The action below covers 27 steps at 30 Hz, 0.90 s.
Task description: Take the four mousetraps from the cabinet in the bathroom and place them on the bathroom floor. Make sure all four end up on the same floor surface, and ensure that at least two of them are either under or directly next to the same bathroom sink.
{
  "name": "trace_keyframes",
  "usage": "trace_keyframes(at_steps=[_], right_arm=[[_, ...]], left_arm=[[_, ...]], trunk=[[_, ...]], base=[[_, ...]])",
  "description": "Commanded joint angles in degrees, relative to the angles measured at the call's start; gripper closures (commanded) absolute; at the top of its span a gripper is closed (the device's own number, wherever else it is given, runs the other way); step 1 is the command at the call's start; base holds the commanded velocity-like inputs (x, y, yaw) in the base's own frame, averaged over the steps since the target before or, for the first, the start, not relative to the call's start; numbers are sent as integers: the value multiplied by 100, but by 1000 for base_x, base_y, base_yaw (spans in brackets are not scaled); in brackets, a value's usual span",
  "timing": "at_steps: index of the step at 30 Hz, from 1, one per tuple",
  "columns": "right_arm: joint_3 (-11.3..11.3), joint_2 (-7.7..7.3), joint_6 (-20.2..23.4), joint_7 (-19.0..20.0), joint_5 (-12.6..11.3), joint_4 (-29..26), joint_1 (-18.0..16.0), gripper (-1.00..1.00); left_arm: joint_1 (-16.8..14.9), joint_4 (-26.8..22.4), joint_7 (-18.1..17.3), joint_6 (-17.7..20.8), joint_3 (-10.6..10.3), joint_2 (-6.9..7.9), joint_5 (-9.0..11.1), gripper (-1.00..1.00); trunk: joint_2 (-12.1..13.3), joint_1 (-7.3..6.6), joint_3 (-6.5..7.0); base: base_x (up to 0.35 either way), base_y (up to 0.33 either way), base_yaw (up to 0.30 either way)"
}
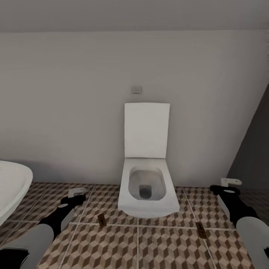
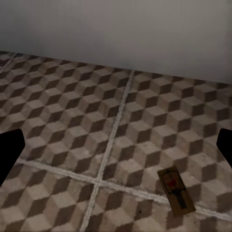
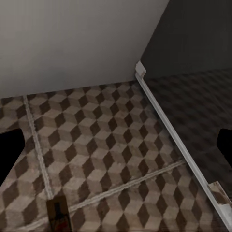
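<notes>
Two mousetraps (image 1: 101, 219) on bathroom floor (image 1: 149, 246) flanking toilet (image 1: 147, 186), both grippers' jaws spread — empty

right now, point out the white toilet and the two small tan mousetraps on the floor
white toilet (image 1: 147, 186), head view, bowl rim
left tan mousetrap (image 1: 101, 219), head view, board middle
right tan mousetrap (image 1: 202, 230), head view, board middle

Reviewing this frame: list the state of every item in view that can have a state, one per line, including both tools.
toilet: lid up, bowl open.
left mousetrap: lying flat on the bathroom floor, left of the toilet base, not held.
right mousetrap: flat on the same tiles, right of the toilet, not held.
left tool: open, holding nothing, above the tiles.
right tool: open, holding nothing.
bathtub: only its rim is in view; contents can't be told.
</notes>
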Motion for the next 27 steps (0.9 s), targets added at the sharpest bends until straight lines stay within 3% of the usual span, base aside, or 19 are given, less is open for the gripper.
trace_keyframes(at_steps=[1,12,21,27], right_arm=[[-13,8,10,18,33,72,-2,-100],[-20,27,-799,155,-17,902,-2,-100],[-22,40,-1601,143,-27,1580,-2,-100],[-28,177,-2011,88,0,1934,-2,-100]], left_arm=[[-3,23,29,-18,-49,5,54,-100],[-3,104,31,-29,-49,9,86,-100],[-3,123,25,-32,-49,8,333,-100],[-3,182,24,-38,-49,9,470,-100]], trunk=[[0,-4,17],[14,-32,261],[26,-55,461],[73,-90,589]], base=[[0,0,0],[0,0,0],[0,0,0],[0,0,0]])
